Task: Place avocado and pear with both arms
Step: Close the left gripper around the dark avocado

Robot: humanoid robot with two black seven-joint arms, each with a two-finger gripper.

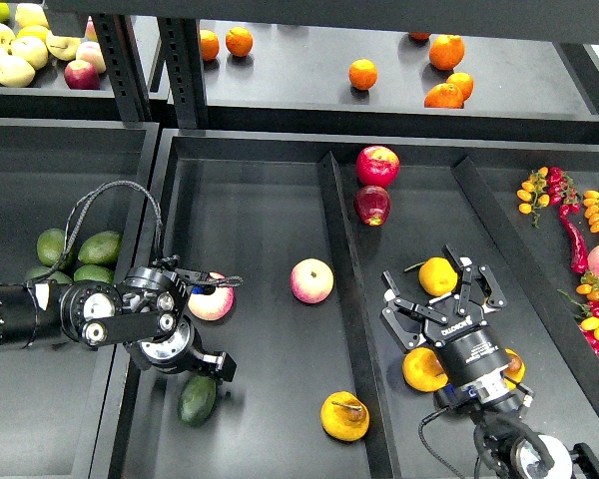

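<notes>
L gripper (212, 324) is spread wide and holds nothing. One finger reaches over the edge of a pink-yellow round apple (212, 299); the other sits just above the very dark green, glossy teardrop avocado (197, 399). The avocado lies free on the floor of the black middle tray (260, 200), near its left wall at the front. It's apart from the lighter green avocados (80, 254) in the next bin, prob. so it isn't mixed in w/ them.

R gripper (442, 294) is also wide open and carries nothing. It hangs over the right compartment, fingers either side of a yellow-orange fruit with a thin stem (437, 276). I can't tell if they touch it.

The roundish yellow-orange pear w/ brown stem and brownish blotch (344, 416) is the one I take as the task's. It rests loose in the middle tray's front right corner, against the divider and well apart from both grippers.

Avocado at left and pear hard right gives each arm its own side, so no crossing. Both look set down already, but that's my read only.
</notes>
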